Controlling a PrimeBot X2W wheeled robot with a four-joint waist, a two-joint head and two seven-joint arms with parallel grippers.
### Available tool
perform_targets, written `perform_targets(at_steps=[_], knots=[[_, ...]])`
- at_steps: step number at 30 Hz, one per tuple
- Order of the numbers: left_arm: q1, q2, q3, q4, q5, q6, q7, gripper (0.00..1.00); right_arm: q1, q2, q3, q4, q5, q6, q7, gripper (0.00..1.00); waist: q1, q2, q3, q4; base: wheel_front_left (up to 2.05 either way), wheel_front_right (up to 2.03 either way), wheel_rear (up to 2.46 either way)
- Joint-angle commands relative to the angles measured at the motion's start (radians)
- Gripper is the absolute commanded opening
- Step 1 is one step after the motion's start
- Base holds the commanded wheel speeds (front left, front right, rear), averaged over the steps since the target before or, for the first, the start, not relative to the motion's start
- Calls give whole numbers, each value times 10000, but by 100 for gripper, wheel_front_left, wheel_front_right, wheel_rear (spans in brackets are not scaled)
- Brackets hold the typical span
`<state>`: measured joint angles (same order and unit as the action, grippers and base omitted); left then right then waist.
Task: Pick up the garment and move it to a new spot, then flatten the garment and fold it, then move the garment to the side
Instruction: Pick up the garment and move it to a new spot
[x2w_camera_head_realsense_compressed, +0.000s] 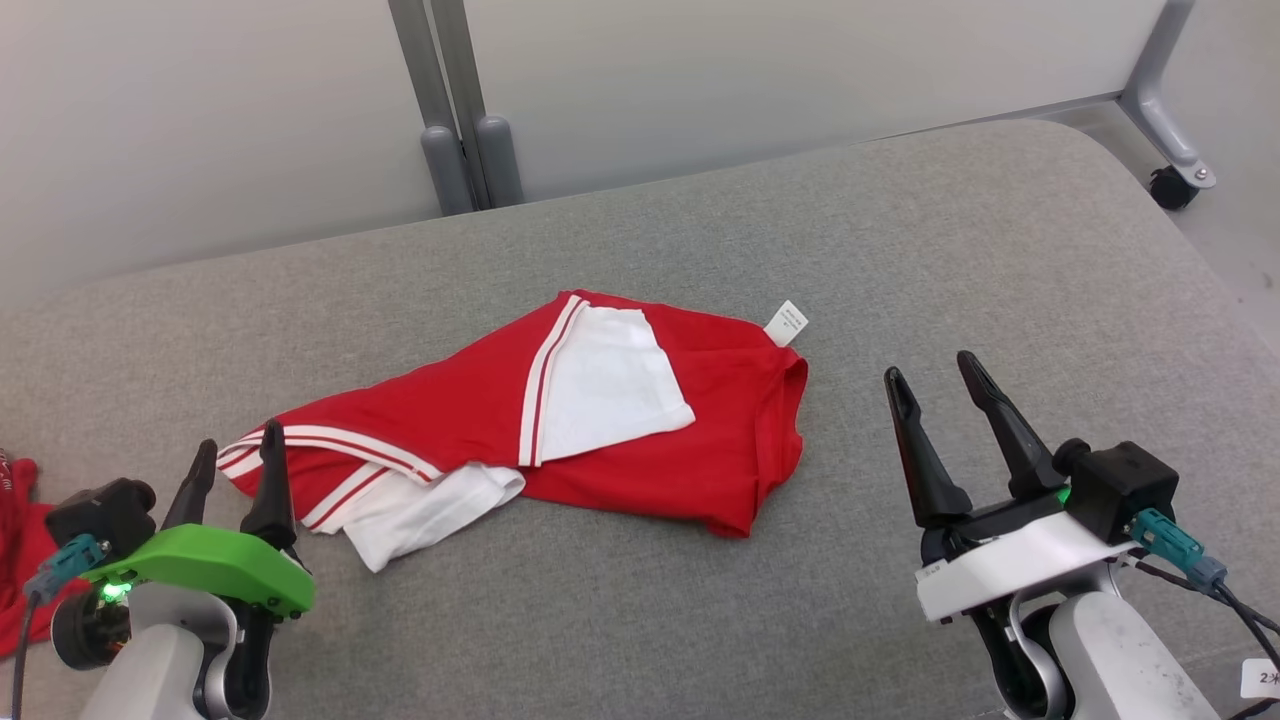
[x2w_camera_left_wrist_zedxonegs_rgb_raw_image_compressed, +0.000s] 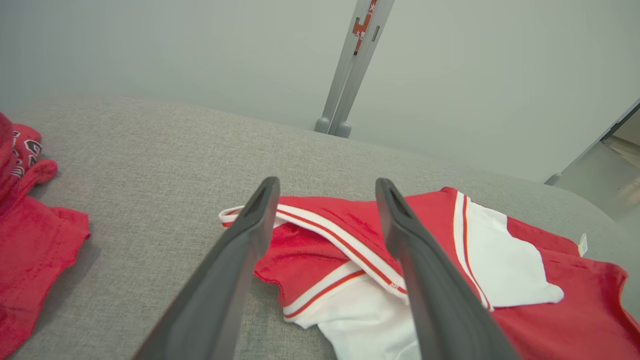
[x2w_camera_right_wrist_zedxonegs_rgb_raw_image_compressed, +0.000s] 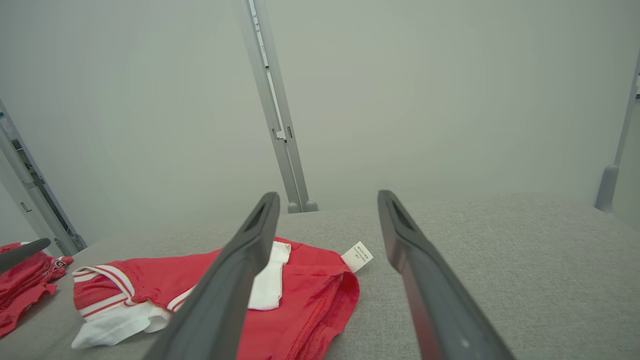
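Note:
The garment (x2w_camera_head_realsense_compressed: 640, 470) is a red shirt with white panels and red-and-white striped trim, lying loosely folded on the grey padded surface (x2w_camera_head_realsense_compressed: 900, 250). A white label sticks out at its far right corner. My left gripper (x2w_camera_head_realsense_compressed: 237, 448) stands open at the garment's striped left end, with nothing between its fingers. In the left wrist view the gripper (x2w_camera_left_wrist_zedxonegs_rgb_raw_image_compressed: 326, 184) hovers just above the striped trim of the garment (x2w_camera_left_wrist_zedxonegs_rgb_raw_image_compressed: 310, 255). My right gripper (x2w_camera_head_realsense_compressed: 930, 370) is open too, to the right of the garment and apart from it. The right wrist view has that gripper (x2w_camera_right_wrist_zedxonegs_rgb_raw_image_compressed: 328, 195) over bare padding, right of the garment's (x2w_camera_right_wrist_zedxonegs_rgb_raw_image_compressed: 300, 300) edge.
A second red cloth (x2w_camera_head_realsense_compressed: 20, 540) lies at the surface's left edge, also in the left wrist view (x2w_camera_left_wrist_zedxonegs_rgb_raw_image_compressed: 35, 245). Grey partition posts (x2w_camera_head_realsense_compressed: 470, 150) stand behind the surface. A caster wheel (x2w_camera_head_realsense_compressed: 1170, 185) sits on the floor at the far right. Bare padding stretches right of the garment.

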<state>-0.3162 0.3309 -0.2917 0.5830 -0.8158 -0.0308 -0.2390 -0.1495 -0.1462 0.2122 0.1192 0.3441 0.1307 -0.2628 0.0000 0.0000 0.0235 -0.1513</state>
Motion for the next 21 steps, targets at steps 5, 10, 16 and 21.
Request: perform_targets(at_steps=[5,10,16,21], knots=[[504,109,368,-1297,1007,284,-265,100,263,-69,-51,-112,32,1,-28,100,0,0,-40,211,0,0,0],[1517,-110,844,-3281,2479,737,-261,100,477,-21,-188,-236,-10,1,-28,100,0,0,-56,431,0,0,0],[2868,-518,1098,-4762,3664,1053,-263,100,771,-3,-415,-286,-75,1,-28,100,0,0,-164,587,0,0,0],[3439,-850,1130,-4975,3992,951,-255,100,942,-19,-566,-295,-116,1,-28,100,0,0,-181,674,0,0,0]])
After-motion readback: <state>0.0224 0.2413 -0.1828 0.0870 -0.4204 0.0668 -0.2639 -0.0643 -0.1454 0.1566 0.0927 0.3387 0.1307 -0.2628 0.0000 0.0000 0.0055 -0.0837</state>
